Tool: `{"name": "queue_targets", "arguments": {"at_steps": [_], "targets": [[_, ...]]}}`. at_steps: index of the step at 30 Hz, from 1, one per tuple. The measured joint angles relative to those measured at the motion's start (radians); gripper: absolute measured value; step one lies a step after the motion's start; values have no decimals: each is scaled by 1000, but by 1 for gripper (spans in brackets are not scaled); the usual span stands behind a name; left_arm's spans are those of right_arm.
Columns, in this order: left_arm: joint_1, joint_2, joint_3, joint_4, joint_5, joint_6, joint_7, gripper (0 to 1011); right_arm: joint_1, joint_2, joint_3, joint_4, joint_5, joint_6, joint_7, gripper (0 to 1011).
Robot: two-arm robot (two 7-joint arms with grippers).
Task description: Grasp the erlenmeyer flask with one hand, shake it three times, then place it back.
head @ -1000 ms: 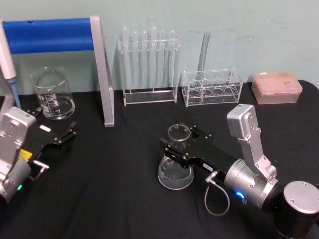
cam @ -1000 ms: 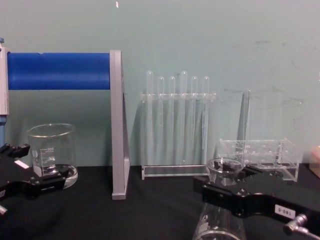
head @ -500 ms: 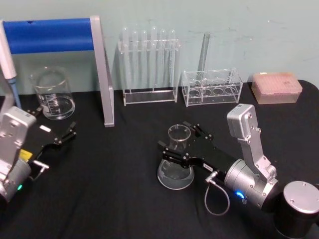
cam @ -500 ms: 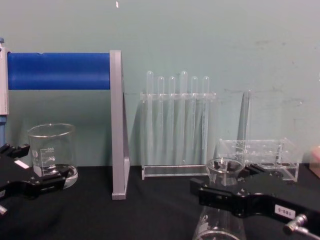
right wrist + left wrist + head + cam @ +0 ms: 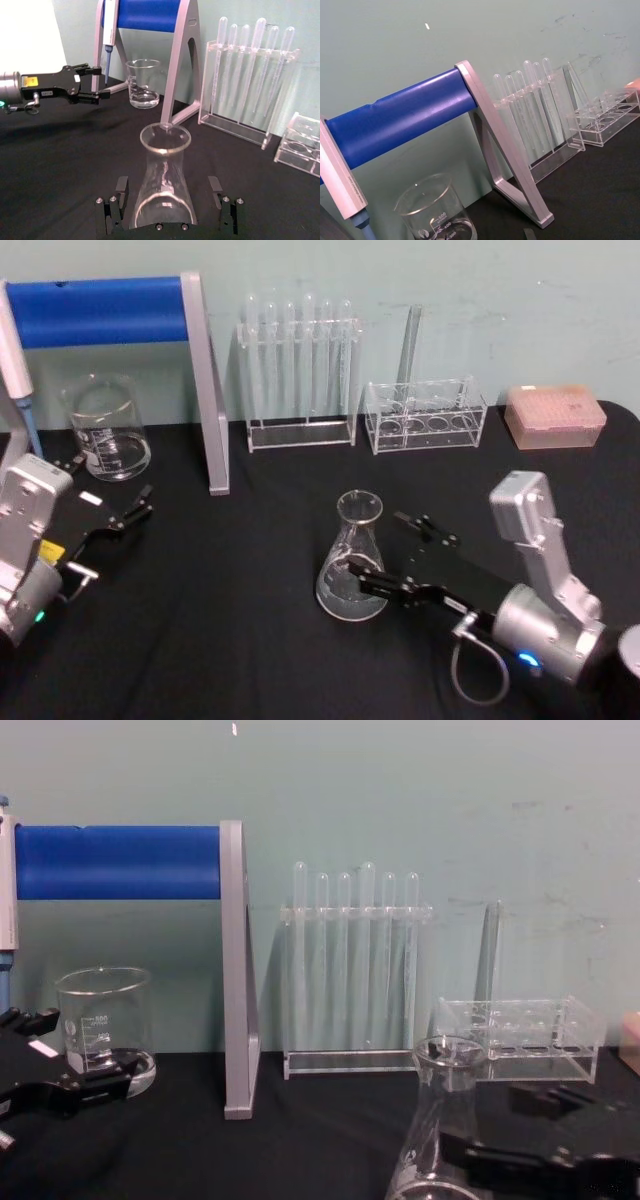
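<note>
Clear glass conical erlenmeyer flask (image 5: pixel 353 560) stands upright at lower centre of the head view, neck pointing straight up.
The black right gripper (image 5: pixel 397 558) sits just to its right, jaws spread wide, holding nothing; the black left gripper (image 5: pixel 112 512) rests open at far left.

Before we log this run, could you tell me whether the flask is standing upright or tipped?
Upright: the erlenmeyer flask stands on its base on the black table, neck vertical, right hand open beside it.
</note>
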Motion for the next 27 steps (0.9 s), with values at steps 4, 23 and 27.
{"name": "queue_targets", "arguments": {"at_steps": [4,23,27], "targets": [[0,0,0,0,0,0,0,1001,-52,48,31,-49,20,1,5,1000],[0,0,0,0,0,0,0,1001,-56,7,147,-9,-105,-46,-219,1000],[0,0,0,0,0,0,0,1001,-1,-39,130,62,-200,-97,-293,1000]]}}
